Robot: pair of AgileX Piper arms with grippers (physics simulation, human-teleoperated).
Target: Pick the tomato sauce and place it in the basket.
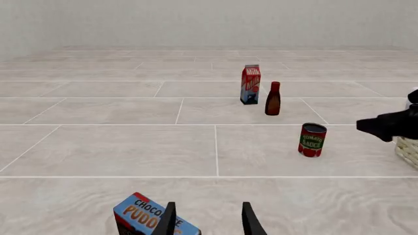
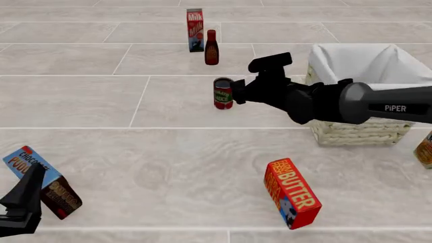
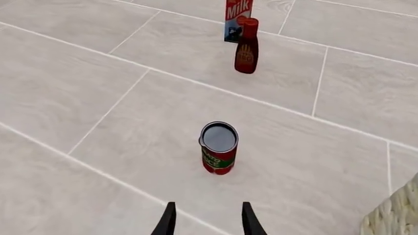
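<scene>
Near the centre of the front frame, the tomato sauce [image 2: 223,93] stands upright on the surface [image 2: 169,167], left of the basket [image 2: 357,131]. Just beside it, the right pincer [image 2: 238,93] is spread apart and empty. At lower left, the left pincer [image 1: 206,223] gapes, holding nothing.

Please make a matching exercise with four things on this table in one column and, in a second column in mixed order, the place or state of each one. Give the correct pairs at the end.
Things:
1. tomato sauce can
2. milk carton
3. butter box
4. basket

Places or states:
A. lined with white cloth, at the right side of the table
B. standing upright just ahead of the open right gripper, not yet held
C. near side of the table, tilted
D. far end of the table, beside the dark bottle with a red cap

Pairs: 1-B, 2-D, 3-C, 4-A
</scene>
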